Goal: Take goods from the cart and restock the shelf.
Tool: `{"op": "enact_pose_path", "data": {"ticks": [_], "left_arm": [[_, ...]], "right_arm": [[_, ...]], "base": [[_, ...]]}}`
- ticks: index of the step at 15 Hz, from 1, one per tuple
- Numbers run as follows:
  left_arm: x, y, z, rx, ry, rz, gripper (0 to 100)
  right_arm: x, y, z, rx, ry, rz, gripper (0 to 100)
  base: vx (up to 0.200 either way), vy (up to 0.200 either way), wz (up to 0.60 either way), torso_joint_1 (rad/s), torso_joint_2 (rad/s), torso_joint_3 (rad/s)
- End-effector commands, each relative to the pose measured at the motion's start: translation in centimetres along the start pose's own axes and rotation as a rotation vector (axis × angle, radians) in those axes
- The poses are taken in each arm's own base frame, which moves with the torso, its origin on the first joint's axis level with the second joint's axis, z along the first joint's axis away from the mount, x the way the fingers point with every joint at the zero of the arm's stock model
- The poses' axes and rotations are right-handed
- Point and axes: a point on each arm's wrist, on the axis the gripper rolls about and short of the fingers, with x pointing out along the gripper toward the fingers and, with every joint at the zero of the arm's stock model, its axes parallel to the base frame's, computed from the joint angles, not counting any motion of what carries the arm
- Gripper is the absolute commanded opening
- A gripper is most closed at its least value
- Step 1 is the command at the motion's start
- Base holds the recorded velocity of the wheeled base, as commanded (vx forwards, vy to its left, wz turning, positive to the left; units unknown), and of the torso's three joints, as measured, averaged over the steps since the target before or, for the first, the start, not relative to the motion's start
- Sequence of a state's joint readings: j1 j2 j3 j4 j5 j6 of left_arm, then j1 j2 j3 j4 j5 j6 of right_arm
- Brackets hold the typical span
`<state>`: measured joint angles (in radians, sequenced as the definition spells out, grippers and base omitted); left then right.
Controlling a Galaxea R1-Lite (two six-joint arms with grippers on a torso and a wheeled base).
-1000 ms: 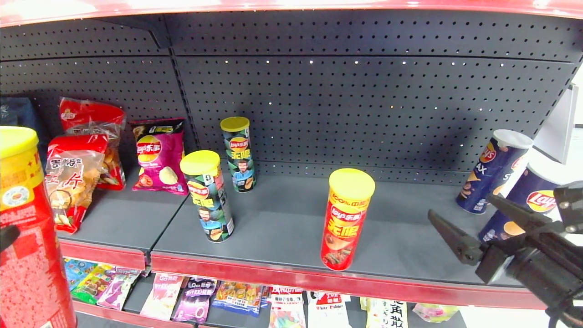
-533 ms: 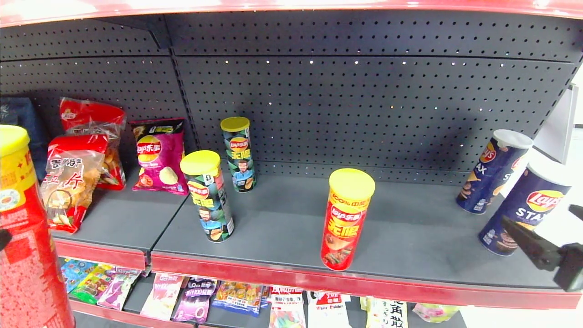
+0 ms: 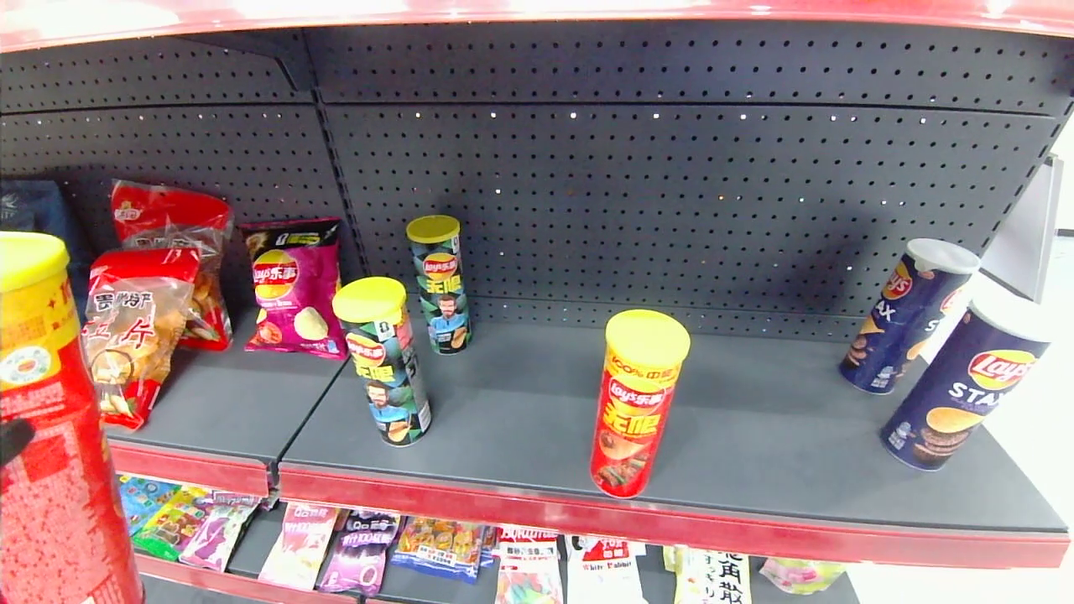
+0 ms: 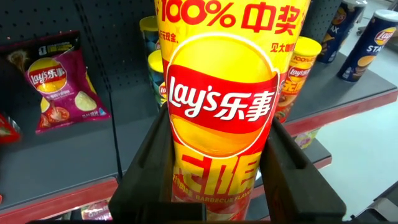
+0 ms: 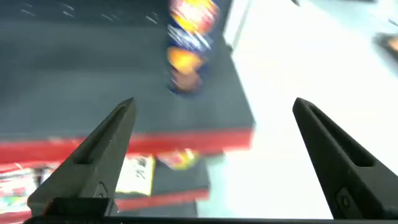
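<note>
Held chip can (image 3: 50, 419): in the head view it stood upright at the far left edge, red with a yellow lid, out in front of the shelf and not resting on it.
Shelf (image 3: 520, 419): a grey board with a red front lip and a perforated back wall.
Standing red can (image 3: 639, 403): upright near the front lip, about mid-shelf, apart from the other goods.
Front green can (image 3: 384, 361): upright, left of the standing red can.
Rear green can (image 3: 438, 281): upright by the back wall, just behind the front one.
Rear blue can (image 3: 910, 315) and front blue can (image 3: 965, 382): near each other at the right end.
Pink bag (image 3: 294, 285) and red bags (image 3: 134, 335): propped on the left section.
Left gripper (image 4: 217, 124): in the left wrist view its fingers (image 4: 146, 177) pressed on both sides of the held chip can, clamping its lower body, with the shelf behind.
Right gripper (image 5: 212, 102): in the right wrist view its fingers were spread wide around nothing, with the right end of the shelf beyond them.
</note>
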<state>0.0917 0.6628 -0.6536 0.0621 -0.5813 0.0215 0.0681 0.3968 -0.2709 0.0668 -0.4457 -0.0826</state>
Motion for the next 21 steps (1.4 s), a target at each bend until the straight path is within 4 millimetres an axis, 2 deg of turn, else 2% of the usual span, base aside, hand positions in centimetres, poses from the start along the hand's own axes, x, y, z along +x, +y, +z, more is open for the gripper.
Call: {"op": "enact_pose_path", "data": {"ticks": [1, 4, 5, 7, 10, 11, 12, 13, 15, 18, 20, 21], "left_arm": [[0.3, 0.2, -0.4, -0.012, 0.019, -0.002, 0], [0.5, 0.3, -0.9, -0.034, 0.040, -0.004, 0], [0.5, 0.3, -0.9, -0.034, 0.040, -0.004, 0], [0.5, 0.2, -0.8, -0.031, 0.035, -0.051, 0], [0.5, 0.2, -0.7, -0.027, 0.031, -0.054, 0], [0.5, 0.2, -0.7, -0.022, 0.031, -0.053, 0], [0.5, 0.2, -0.6, -0.020, 0.027, -0.053, 0], [0.5, 0.2, -0.6, -0.019, 0.026, -0.052, 0], [0.4, 0.1, -0.5, -0.016, 0.022, -0.052, 0], [0.5, 0.2, -0.3, -0.004, 0.002, -0.052, 0], [0.5, 0.2, -0.1, -0.001, -0.002, -0.052, 0], [0.5, 0.2, -0.1, 0.002, -0.004, -0.053, 0]], "right_arm": [[-2.2, -0.7, -1.8, 0.056, -0.082, -0.087, 100], [-2.3, -0.4, -5.0, 0.058, -0.110, -0.033, 100], [-2.3, -0.4, -5.0, 0.058, -0.110, -0.033, 100], [-2.4, 0.3, -6.7, 0.000, -0.175, 0.220, 100], [-2.4, 0.6, -6.9, -0.013, -0.190, 0.307, 100], [-2.1, 0.7, -7.0, 0.012, -0.202, 0.309, 100], [-1.8, 0.9, -7.0, 0.107, -0.256, 0.335, 100], [-1.8, 1.0, -7.1, 0.105, -0.264, 0.362, 100], [-1.7, 1.0, -7.1, 0.033, -0.281, 0.342, 100], [-1.8, 1.0, -7.1, 0.032, -0.286, 0.357, 100], [-1.7, 1.0, -7.1, 0.050, -0.282, 0.338, 100], [-1.7, 0.7, -7.1, 0.128, -0.262, 0.239, 100]], "base": [[0.000, 0.000, 0.00, 0.000, 0.00, 0.000], [0.000, 0.000, 0.00, 0.000, 0.00, 0.000], [0.000, 0.000, 0.00, 0.000, 0.00, 0.000], [0.000, 0.000, 0.00, 0.000, 0.00, 0.000], [0.000, 0.000, 0.00, 0.000, 0.00, 0.000], [0.000, 0.000, 0.00, 0.000, 0.00, 0.000], [0.000, 0.000, 0.00, 0.000, 0.00, 0.000], [0.000, 0.000, 0.00, 0.000, 0.00, 0.000], [0.000, 0.000, 0.00, 0.000, 0.00, 0.000], [0.000, 0.000, 0.00, 0.000, 0.00, 0.000], [0.000, 0.000, 0.00, 0.000, 0.00, 0.000], [0.000, 0.000, 0.00, 0.000, 0.00, 0.000]]}}
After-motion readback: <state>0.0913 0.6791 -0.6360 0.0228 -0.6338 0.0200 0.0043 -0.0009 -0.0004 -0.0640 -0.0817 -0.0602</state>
